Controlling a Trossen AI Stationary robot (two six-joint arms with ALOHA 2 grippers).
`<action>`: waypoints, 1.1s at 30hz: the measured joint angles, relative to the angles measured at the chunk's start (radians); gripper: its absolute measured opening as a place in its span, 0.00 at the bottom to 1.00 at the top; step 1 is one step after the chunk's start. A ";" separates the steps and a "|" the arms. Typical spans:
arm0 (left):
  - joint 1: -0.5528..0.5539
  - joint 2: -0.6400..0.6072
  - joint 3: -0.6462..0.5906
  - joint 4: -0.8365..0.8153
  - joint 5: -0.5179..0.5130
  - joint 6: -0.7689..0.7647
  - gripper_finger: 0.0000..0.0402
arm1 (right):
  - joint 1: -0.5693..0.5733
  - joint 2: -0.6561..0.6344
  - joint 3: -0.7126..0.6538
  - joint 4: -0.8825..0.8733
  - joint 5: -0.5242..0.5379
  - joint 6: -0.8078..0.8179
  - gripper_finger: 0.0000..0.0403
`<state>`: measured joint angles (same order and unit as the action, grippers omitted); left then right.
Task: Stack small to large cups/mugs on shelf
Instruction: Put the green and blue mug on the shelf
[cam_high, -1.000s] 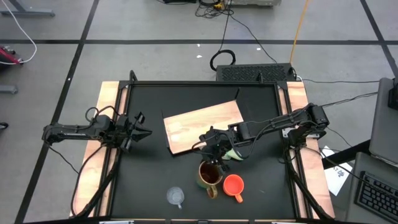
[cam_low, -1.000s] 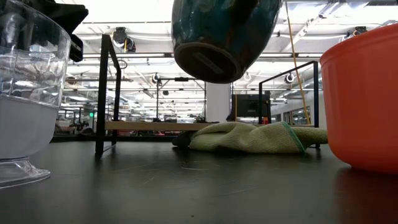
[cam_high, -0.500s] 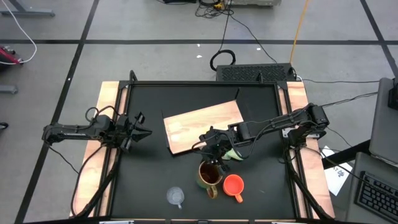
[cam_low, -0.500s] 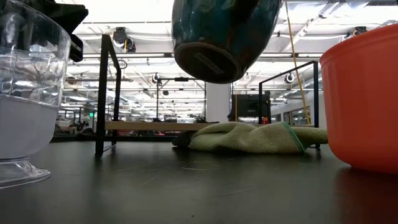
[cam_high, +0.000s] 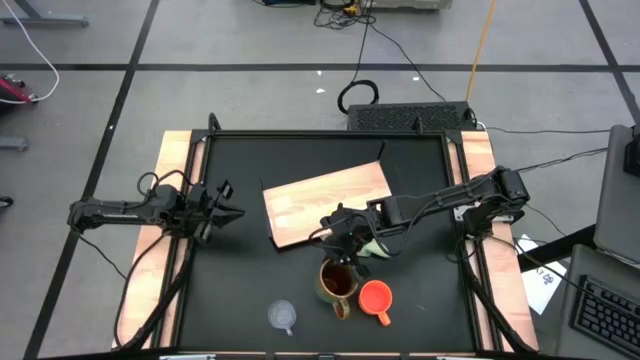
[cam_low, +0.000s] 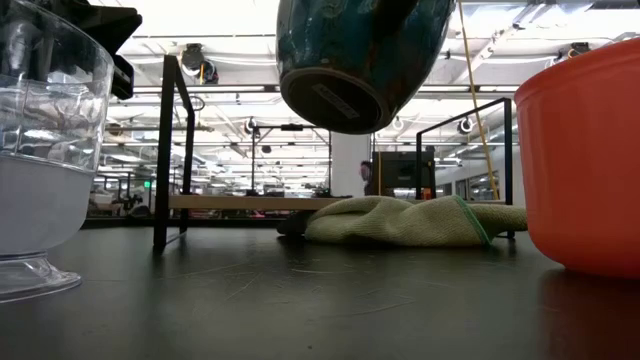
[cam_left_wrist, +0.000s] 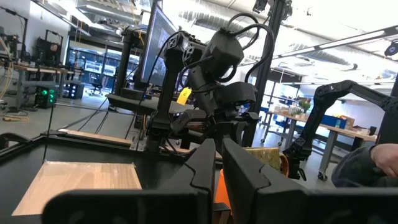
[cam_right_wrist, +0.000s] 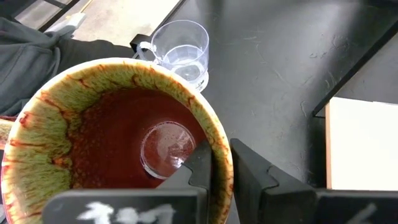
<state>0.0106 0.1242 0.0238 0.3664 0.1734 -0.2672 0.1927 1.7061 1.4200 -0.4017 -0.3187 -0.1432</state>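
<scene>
Setting: black table top (cam_high: 240, 290) with wooden side rails, in a large workshop with a grey tiled floor and bright ceiling lights.
Right gripper (cam_high: 343, 247): reaches in over the near middle of the table; its jaws pinch the rim of the large olive-brown glazed mug, one finger inside the dark red interior, one outside.
Large olive-brown glazed mug (cam_right_wrist: 112, 143): held clear of the table and tilted; the low view shows its dark teal underside (cam_low: 360, 60) hanging in the air with open space beneath it.
Mid-sized orange handled mug (cam_high: 376, 298): stands on the table just beside the held mug, on the side of the jaws nearer the table's front edge.
Small clear glass cup (cam_high: 283, 315): upright on the table, apart from the jaws, visible past the held mug's rim in the right wrist view (cam_right_wrist: 180, 51).
Flat light-wood board shelf (cam_high: 325, 202): lies just behind the right gripper, raised on a thin dark metal frame in the low view.
Pale green cloth (cam_low: 410, 222): crumpled on the table right by the jaws, against the shelf's edge.
Left gripper (cam_high: 226, 212): waits at the left edge of the table, well apart from all three vessels; its dark fingers (cam_left_wrist: 202, 165) sit close together with only a thin gap, gripping nothing.
</scene>
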 joint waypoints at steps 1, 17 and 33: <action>0.000 0.000 0.000 0.000 0.000 0.000 0.08 | 0.003 0.000 0.000 0.001 0.000 0.000 0.06; 0.000 0.000 0.000 0.000 -0.001 -0.011 0.08 | 0.009 0.000 0.000 0.000 0.001 -0.005 0.06; 0.000 0.000 0.000 0.002 0.009 -0.030 0.08 | 0.004 0.000 -0.175 0.243 0.000 0.053 0.06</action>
<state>0.0105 0.1239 0.0238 0.3687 0.1825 -0.2974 0.1963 1.7061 1.2451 -0.1590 -0.3191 -0.0902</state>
